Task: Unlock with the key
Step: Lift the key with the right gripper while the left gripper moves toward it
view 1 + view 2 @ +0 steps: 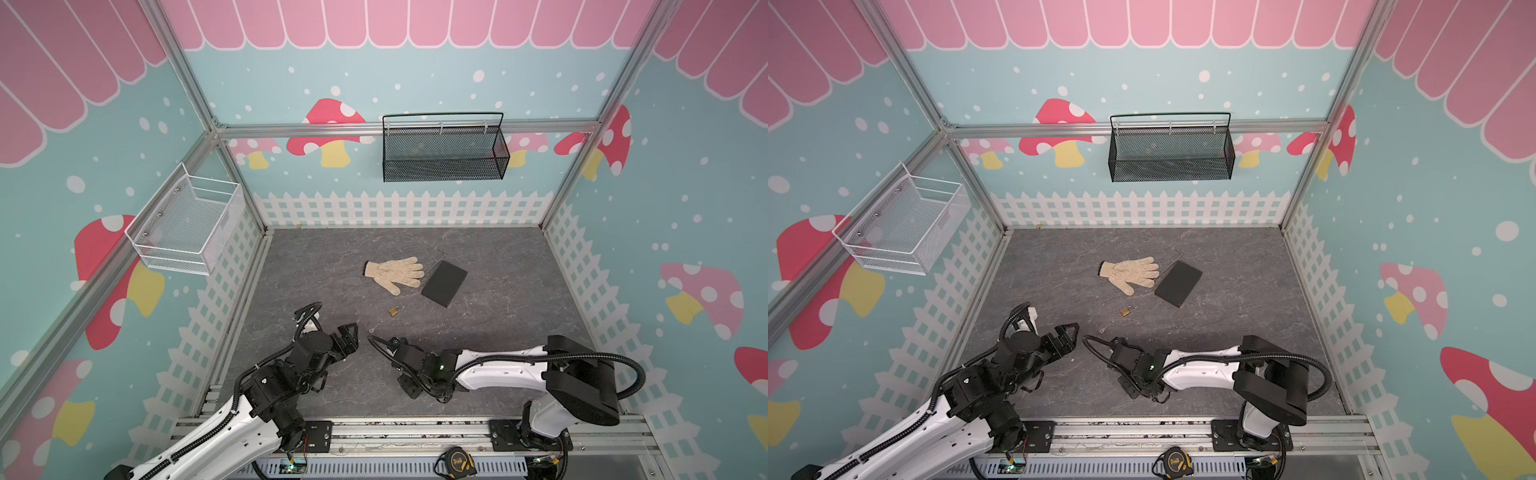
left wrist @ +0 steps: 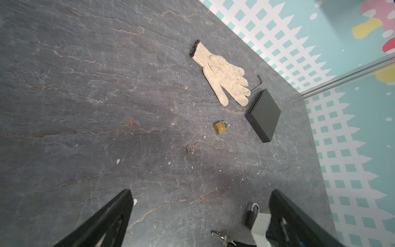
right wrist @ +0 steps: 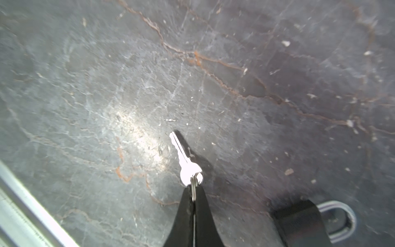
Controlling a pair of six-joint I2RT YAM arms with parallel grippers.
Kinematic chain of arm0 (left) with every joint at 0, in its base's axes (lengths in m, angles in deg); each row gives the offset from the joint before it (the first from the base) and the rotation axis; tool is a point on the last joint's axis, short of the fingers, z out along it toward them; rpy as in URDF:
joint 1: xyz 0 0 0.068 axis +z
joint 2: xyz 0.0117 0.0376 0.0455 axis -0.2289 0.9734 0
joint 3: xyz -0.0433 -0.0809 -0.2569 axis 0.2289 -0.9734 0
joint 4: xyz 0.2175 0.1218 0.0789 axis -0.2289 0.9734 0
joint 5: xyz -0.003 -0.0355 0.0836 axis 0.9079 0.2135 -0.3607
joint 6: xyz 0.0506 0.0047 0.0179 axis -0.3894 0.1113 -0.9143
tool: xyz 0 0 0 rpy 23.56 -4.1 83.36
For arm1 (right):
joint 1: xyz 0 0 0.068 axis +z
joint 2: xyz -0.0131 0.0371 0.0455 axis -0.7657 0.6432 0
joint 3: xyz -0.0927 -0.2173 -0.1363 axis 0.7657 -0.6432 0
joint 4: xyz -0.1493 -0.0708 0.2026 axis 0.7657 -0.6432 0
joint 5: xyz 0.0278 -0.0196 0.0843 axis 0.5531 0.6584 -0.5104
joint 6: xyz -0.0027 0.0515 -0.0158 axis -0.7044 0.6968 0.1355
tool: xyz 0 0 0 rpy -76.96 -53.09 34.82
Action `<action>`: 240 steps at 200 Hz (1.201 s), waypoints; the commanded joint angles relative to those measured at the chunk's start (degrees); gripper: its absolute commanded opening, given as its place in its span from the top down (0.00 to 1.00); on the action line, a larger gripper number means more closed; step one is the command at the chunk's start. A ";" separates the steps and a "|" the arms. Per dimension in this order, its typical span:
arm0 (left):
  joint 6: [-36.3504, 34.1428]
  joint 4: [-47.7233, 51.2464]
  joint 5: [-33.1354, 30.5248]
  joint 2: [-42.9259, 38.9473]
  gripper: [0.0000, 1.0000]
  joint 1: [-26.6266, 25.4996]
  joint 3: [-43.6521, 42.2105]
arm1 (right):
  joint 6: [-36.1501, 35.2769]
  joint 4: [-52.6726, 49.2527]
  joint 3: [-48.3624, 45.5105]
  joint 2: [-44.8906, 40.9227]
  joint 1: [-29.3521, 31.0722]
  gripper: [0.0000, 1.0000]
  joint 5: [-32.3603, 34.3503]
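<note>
A small brass padlock (image 1: 394, 311) (image 1: 1126, 311) (image 2: 220, 128) lies flat on the grey floor, below the glove. My right gripper (image 3: 193, 189) is shut on the ring of a silver key (image 3: 186, 164). The key's blade points away from the jaws, low over the floor. That key (image 2: 222, 236) also shows in the left wrist view, beside the left gripper's finger. In both top views the right wrist (image 1: 432, 365) hides its fingertips. A second, darker key (image 2: 190, 148) (image 1: 371, 331) lies loose between the grippers and the padlock. My left gripper (image 1: 349, 332) (image 2: 201, 190) stands open and empty.
A knitted glove (image 1: 395, 272), a flat black box (image 1: 444, 284) and an Allen key (image 1: 438, 259) lie beyond the padlock. A black mesh basket (image 1: 444, 149) hangs on the back wall, a white wire basket (image 1: 187, 224) on the left. A tape measure (image 1: 455, 459) sits at the front rail.
</note>
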 commanded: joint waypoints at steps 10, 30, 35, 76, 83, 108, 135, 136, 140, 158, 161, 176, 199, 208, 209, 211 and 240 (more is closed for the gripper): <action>0.63 -4.59 2.52 -0.07 0.00 0.00 0.47 | -0.06 4.54 -2.50 -5.34 -0.98 1.00 1.83; 0.15 -8.15 5.58 1.05 0.00 -0.05 0.56 | 0.30 6.35 -3.76 -8.26 -2.85 1.00 0.29; 0.15 -8.78 6.09 1.48 0.00 -0.01 0.66 | 0.28 6.62 -3.86 -8.86 -3.14 1.00 -0.12; 0.23 -14.72 10.01 5.77 0.04 -0.24 2.86 | -0.40 8.77 -5.63 -15.30 -6.07 1.00 -1.94; 0.39 -15.91 10.71 6.45 0.04 -0.44 3.19 | -0.41 9.05 -5.80 -16.36 -7.18 1.00 -3.16; 0.60 -20.44 11.68 8.81 0.06 -1.69 3.13 | -0.20 11.32 -6.88 -20.05 -10.89 1.00 -7.34; 0.54 -25.85 10.60 11.04 0.06 -3.87 2.44 | 0.56 14.31 -7.22 -22.61 -15.35 1.00 -13.52; 0.57 -26.10 10.57 11.13 0.06 -3.96 2.41 | 0.56 14.40 -7.17 -22.67 -15.43 1.00 -13.68; 0.55 -27.11 10.49 11.50 0.06 -4.32 2.19 | 0.63 14.67 -7.14 -22.97 -15.69 1.00 -13.89; 0.57 -31.49 10.25 13.40 0.08 -5.46 1.57 | 0.63 15.97 -6.56 -23.96 -17.20 1.00 -15.96; 0.66 -32.13 10.20 13.66 0.08 -5.58 1.51 | 0.69 16.10 -6.52 -23.97 -17.36 1.00 -16.25; 1.39 -34.94 9.73 15.01 0.08 -6.35 1.51 | 1.98 17.92 -6.16 -24.44 -18.49 1.00 -18.53; 5.01 -39.04 6.91 16.68 0.10 -7.61 1.36 | 4.47 21.92 -5.64 -24.21 -19.03 1.00 -21.71; 7.13 -41.17 5.65 17.11 0.12 -8.07 0.94 | 4.58 23.28 -5.39 -23.95 -19.03 1.00 -22.49; 7.29 -41.36 5.54 17.11 0.12 -8.12 0.92 | 4.54 23.37 -5.29 -23.91 -19.03 1.00 -22.51; 7.63 -41.90 5.42 17.28 0.12 -8.23 0.76 | 4.62 23.46 -5.24 -23.90 -19.02 1.00 -22.57; 7.60 -44.93 3.24 18.84 0.18 -9.62 1.23 | 4.83 24.89 -3.77 -22.38 -19.02 1.00 -23.01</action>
